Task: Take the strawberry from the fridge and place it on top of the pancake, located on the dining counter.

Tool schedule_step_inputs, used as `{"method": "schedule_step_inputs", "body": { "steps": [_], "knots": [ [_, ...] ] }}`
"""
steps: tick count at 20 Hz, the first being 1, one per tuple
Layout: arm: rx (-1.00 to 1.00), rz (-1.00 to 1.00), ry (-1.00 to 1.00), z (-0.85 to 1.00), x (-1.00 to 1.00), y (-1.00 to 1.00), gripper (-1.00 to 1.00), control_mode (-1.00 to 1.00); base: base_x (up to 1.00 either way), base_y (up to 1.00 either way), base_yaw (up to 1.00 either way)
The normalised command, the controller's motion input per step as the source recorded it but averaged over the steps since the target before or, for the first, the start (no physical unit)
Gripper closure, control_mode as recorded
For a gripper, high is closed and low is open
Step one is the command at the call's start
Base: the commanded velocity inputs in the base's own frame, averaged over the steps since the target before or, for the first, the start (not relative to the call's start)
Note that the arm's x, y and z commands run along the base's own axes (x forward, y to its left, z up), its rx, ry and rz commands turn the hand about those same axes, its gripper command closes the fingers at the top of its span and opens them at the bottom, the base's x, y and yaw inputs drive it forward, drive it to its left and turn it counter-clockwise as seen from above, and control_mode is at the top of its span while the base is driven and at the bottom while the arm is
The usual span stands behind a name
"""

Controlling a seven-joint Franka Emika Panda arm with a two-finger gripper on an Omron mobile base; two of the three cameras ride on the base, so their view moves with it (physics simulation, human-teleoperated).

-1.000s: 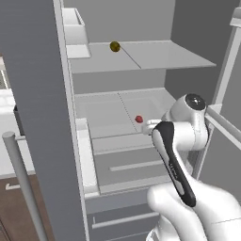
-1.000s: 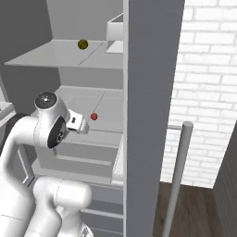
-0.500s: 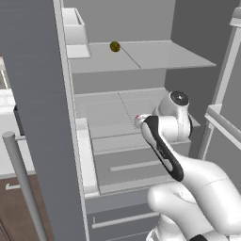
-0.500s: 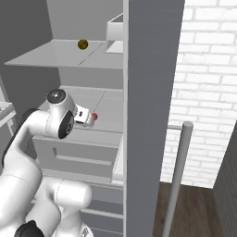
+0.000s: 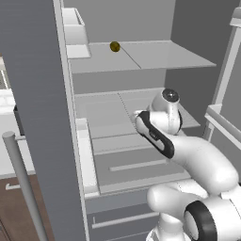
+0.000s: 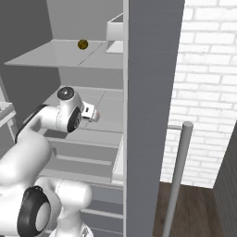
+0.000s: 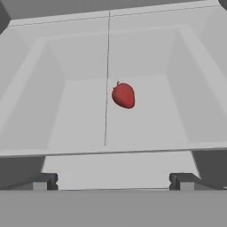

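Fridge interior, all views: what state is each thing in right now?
Tall matte grey fridge: door open.
Tiny red strawberry: lying loose on the pale shelf, untouched.
Small olive-yellow round fruit: resting on the upper shelf.
Tool: open, empty, short of the strawberry.

White arm reaching forward, elbow bent.
Pincer (image 7: 113, 181) spread wide, gripping nothing, its dark fingertips (image 7: 44, 181) level and well apart.

Fridge (image 5: 33, 94) matte grey, smooth; shelves (image 5: 155, 54) inside pale grey, flat, no shine. Strawberry (image 7: 123, 95) red, slight gloss. Handle (image 6: 178, 171) looks like dull grey metal. Brick wall (image 6: 208, 83) white, rough-looking. Floor (image 6: 194, 213) dark wood. Arm (image 5: 197, 157) glossy white plastic.
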Motion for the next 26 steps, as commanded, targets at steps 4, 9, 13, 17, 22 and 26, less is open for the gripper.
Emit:
{"method": "schedule_step_inputs", "body": {
  "steps": [4,9,13,17,22,26],
  "knots": [
    [0.00,0.00,0.00,-0.16,0.47,0.00,-1.00,-1.00,0.00,0.00,0.00],
    [-0.01,0.00,0.00,-0.20,0.39,0.00,-1.00,-1.00,0.00,0.00,0.00],
    [-0.02,0.00,0.00,-0.22,0.39,0.00,-1.00,-1.00,0.00,0.00,0.00],
    [0.00,0.00,0.00,-0.19,0.34,0.00,-1.00,-1.00,0.00,0.00,0.00],
    [-0.02,0.00,0.00,-0.25,0.38,0.00,-1.00,-1.00,0.00,0.00,0.00],
    [0.00,0.00,0.00,-0.21,0.41,0.00,-1.00,-1.00,0.00,0.00,0.00]
  ]
}}
